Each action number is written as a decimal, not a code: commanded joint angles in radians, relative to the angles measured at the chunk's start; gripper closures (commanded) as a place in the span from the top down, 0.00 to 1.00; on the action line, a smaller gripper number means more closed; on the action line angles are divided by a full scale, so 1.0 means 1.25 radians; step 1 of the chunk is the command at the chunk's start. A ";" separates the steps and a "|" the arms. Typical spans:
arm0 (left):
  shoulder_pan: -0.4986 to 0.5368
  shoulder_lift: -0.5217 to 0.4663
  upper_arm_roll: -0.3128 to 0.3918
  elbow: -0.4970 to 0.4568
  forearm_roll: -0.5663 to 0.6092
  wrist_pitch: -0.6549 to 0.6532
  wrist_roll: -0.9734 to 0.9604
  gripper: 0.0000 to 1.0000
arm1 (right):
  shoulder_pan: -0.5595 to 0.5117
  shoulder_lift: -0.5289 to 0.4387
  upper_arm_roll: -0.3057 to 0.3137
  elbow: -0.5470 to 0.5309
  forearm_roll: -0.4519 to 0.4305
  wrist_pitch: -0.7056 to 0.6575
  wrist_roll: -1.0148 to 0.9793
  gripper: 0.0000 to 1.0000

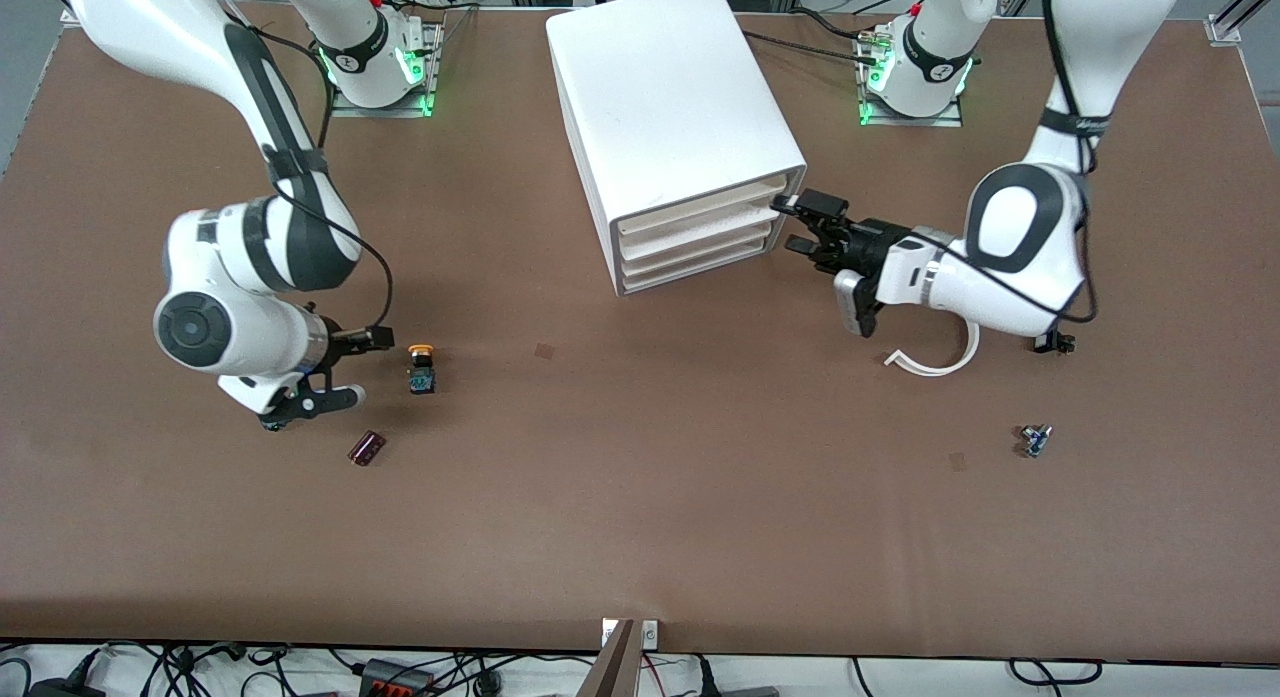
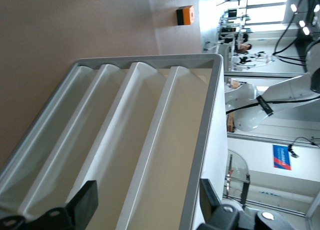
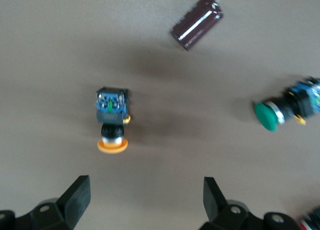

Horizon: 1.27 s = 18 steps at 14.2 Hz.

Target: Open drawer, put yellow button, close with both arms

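Now we see the left gripper (image 1: 797, 224) at the front corner of the white cabinet (image 1: 670, 107), at its left arm's end, level with the drawer (image 1: 700, 215), which sits closed at the top of the stack; its jaws stand apart around that corner, and in the left wrist view one finger (image 2: 85, 202) lies over the drawer fronts while the other lies over the cabinet's top, with nothing clamped. We find the right gripper (image 1: 352, 368) well above the counter (image 1: 640, 497) toward the right arm's end, jaws spread wide and empty, just beside the yellow button (image 1: 421, 367), which lies on its side on the counter. A dark red cylinder (image 1: 367, 447) rests near it, nearer the front camera.
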 commanded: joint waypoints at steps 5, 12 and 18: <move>0.005 0.039 -0.015 -0.046 -0.060 0.005 0.154 0.87 | 0.054 0.094 -0.001 0.014 0.044 0.103 0.045 1.00; 0.000 0.039 -0.037 -0.138 -0.134 0.003 0.245 0.54 | 0.055 0.133 -0.003 0.009 0.032 0.116 0.040 0.92; -0.004 0.043 -0.037 -0.121 -0.141 0.006 0.234 0.02 | 0.046 0.133 -0.002 0.015 0.042 0.107 0.042 0.08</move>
